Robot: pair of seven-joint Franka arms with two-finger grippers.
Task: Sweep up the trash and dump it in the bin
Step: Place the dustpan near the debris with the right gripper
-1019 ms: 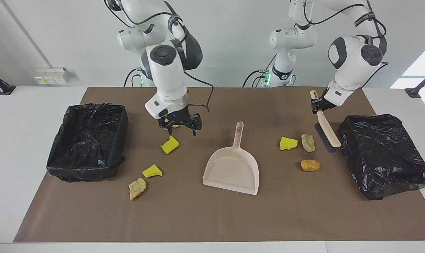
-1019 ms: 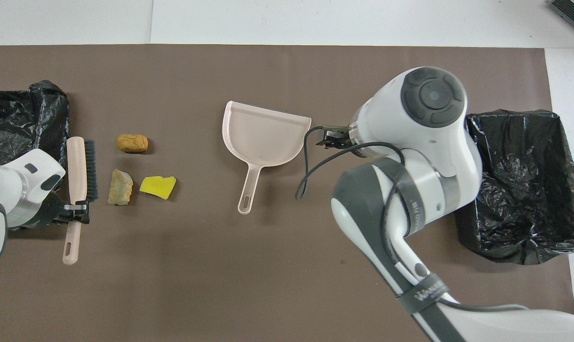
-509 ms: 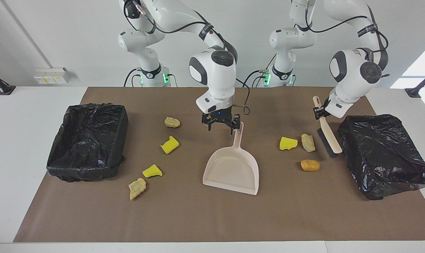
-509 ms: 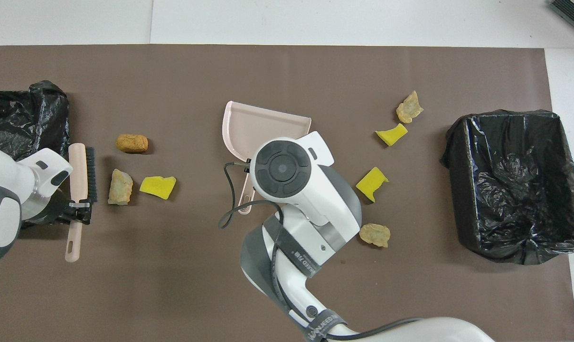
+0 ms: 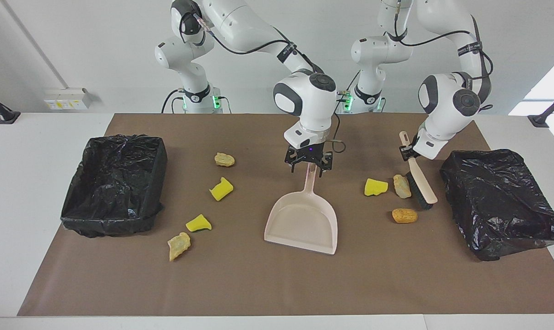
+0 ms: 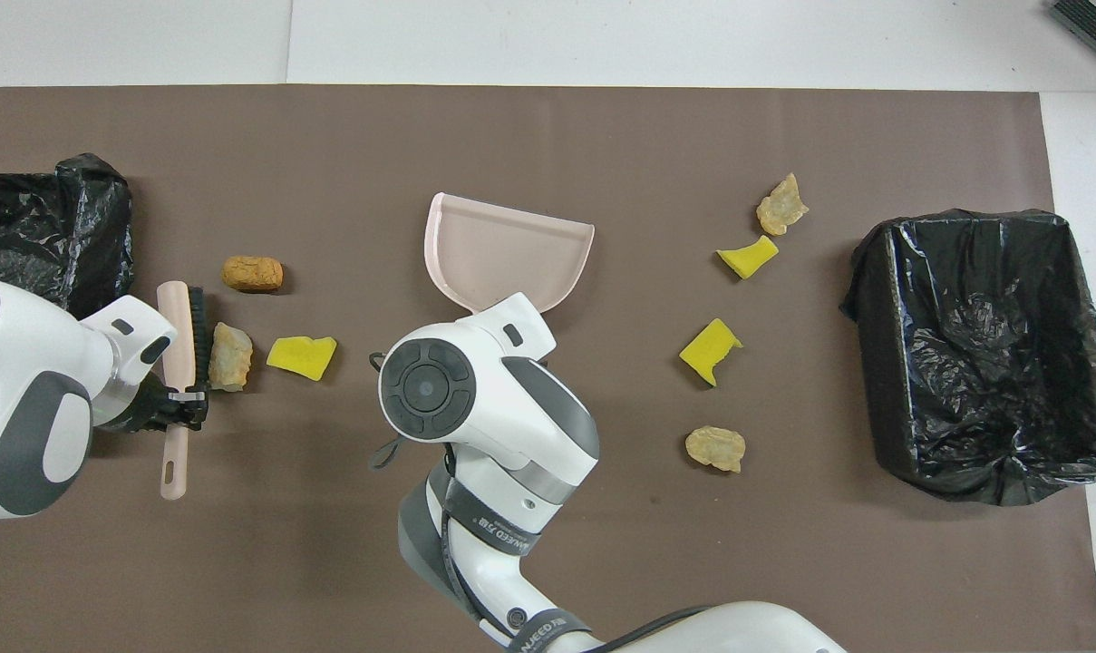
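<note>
Several trash scraps lie on the brown mat. A yellow chunk (image 5: 375,187), a tan lump (image 5: 400,185) and an orange-brown lump (image 5: 404,215) lie toward the left arm's end. Two yellow chunks (image 5: 221,189) (image 5: 198,223) and two tan lumps (image 5: 224,159) (image 5: 178,245) lie toward the right arm's end. My left gripper (image 5: 406,152) is shut on the brush (image 5: 421,185), whose bristles touch the tan lump (image 6: 228,355). My right gripper (image 5: 309,168) is open, with one finger on each side of the pink dustpan's (image 5: 299,224) handle end. The arm hides that handle in the overhead view.
A black-lined bin (image 5: 114,183) stands at the right arm's end of the mat. A second black-lined bin (image 5: 501,201) stands at the left arm's end, close beside the brush. The mat is bare nearer the table's edge away from the robots.
My right gripper has swung from over the scraps near the right arm's end to the dustpan handle and come down around it. My left gripper has lowered the brush beside the tan lump.
</note>
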